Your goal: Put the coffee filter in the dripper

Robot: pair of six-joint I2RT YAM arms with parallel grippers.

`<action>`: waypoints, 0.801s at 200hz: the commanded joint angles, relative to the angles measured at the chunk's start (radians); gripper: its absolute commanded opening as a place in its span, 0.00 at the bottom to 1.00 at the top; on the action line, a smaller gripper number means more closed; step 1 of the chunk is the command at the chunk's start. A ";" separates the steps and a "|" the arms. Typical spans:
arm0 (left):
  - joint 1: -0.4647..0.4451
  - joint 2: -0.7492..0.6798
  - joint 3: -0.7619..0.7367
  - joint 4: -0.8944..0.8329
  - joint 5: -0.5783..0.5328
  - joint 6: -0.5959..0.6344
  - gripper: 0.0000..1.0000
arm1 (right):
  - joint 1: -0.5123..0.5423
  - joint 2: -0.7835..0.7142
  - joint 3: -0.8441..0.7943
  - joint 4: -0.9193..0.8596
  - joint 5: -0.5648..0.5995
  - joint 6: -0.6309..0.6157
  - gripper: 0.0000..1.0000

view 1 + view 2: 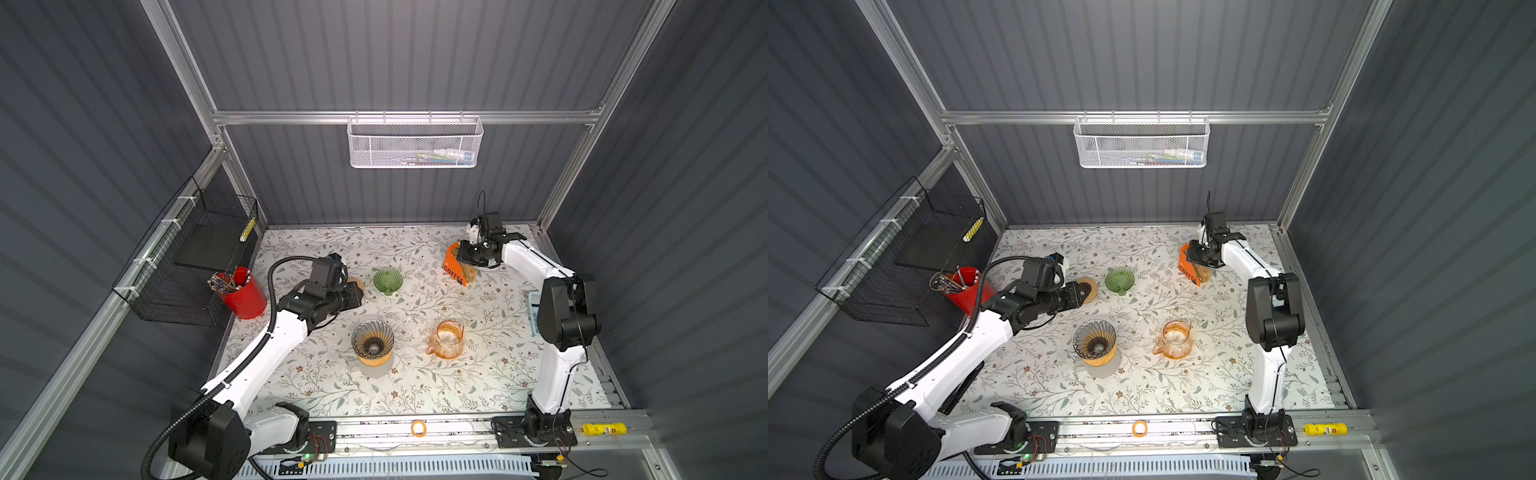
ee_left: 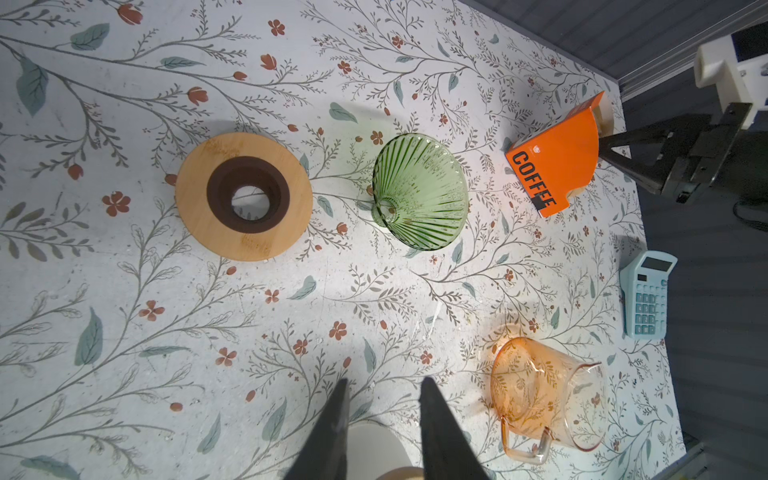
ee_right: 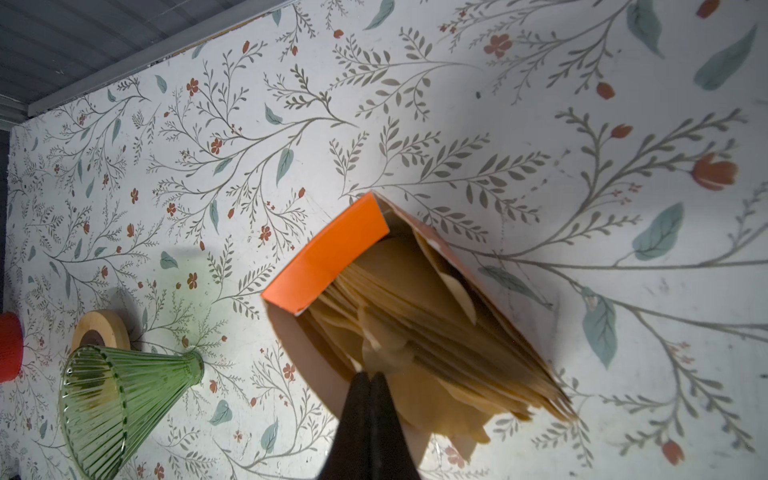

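Pickup step: upper right in a top view, right gripper (image 1: 468, 266) pinches a filter (image 3: 384, 353) in the box (image 1: 453, 269), left gripper (image 2: 384, 390) gapes empty; next, lift one sheet clear to the dripper (image 1: 372, 338).

A red pen cup (image 1: 243, 297), orange glass pitcher (image 1: 447, 338) and blue calculator (image 2: 646, 296) stand well apart.

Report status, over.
Right end effector shut on brown paper filter inside orange cardboard box. Left end effector open, empty. Smoky glass dripper unobstructed.
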 commanded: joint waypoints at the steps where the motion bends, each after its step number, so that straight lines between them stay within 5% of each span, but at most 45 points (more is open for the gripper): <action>1: -0.002 -0.013 -0.006 -0.015 -0.005 0.013 0.30 | 0.005 -0.059 -0.030 -0.005 0.024 -0.005 0.00; 100: -0.002 -0.023 -0.007 -0.015 -0.001 0.005 0.31 | 0.005 -0.110 -0.097 0.002 0.033 -0.004 0.00; 121: -0.002 -0.019 -0.007 -0.016 0.001 0.006 0.30 | 0.005 -0.125 -0.140 0.009 0.055 -0.007 0.17; 160: -0.002 -0.016 -0.007 -0.015 0.003 0.008 0.30 | -0.001 -0.137 -0.205 0.024 0.078 -0.012 0.19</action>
